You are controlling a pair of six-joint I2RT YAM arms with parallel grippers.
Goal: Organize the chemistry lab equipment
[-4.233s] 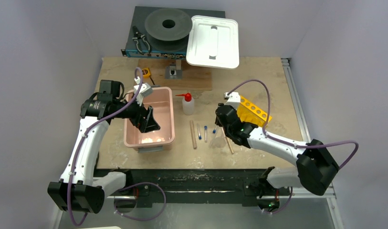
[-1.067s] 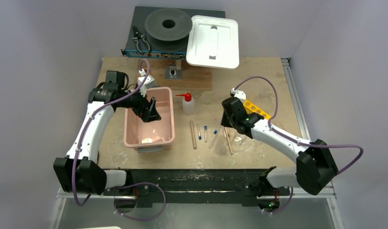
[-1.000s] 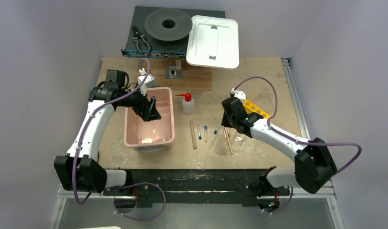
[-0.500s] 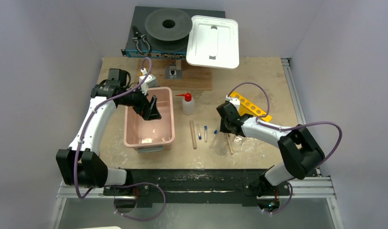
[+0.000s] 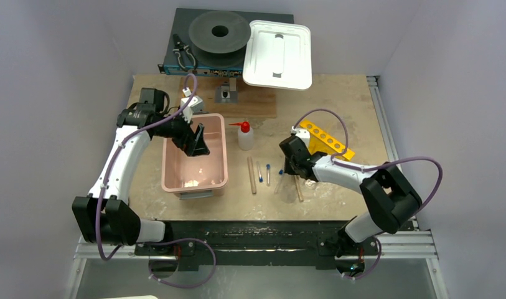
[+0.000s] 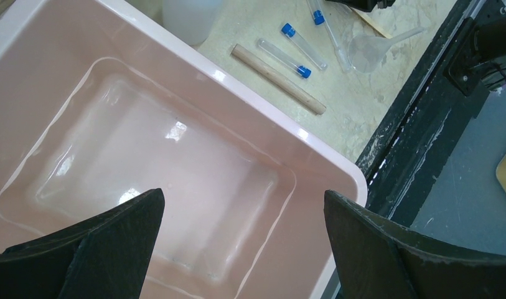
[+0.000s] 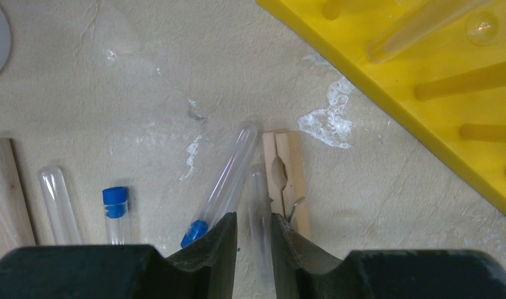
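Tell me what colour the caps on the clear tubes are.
Blue caps; the left wrist view shows them best.

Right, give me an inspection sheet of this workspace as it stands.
Surface: beige tabletop, scuffed with white marks.
Job's things: squeeze bottle, wooden stick and blue-capped tubes loose mid-table; yellow rack at right; pink bin at left.
Clutter: black pliers, grey spool and white lid behind the table.
Hands: left hand open over the bin; right hand low, jaws narrow around a thin clear piece, grip unclear.
Cables: purple cable looped over each arm.
Surroundings: plain pale walls; metal rails, black front beam and grey floor.
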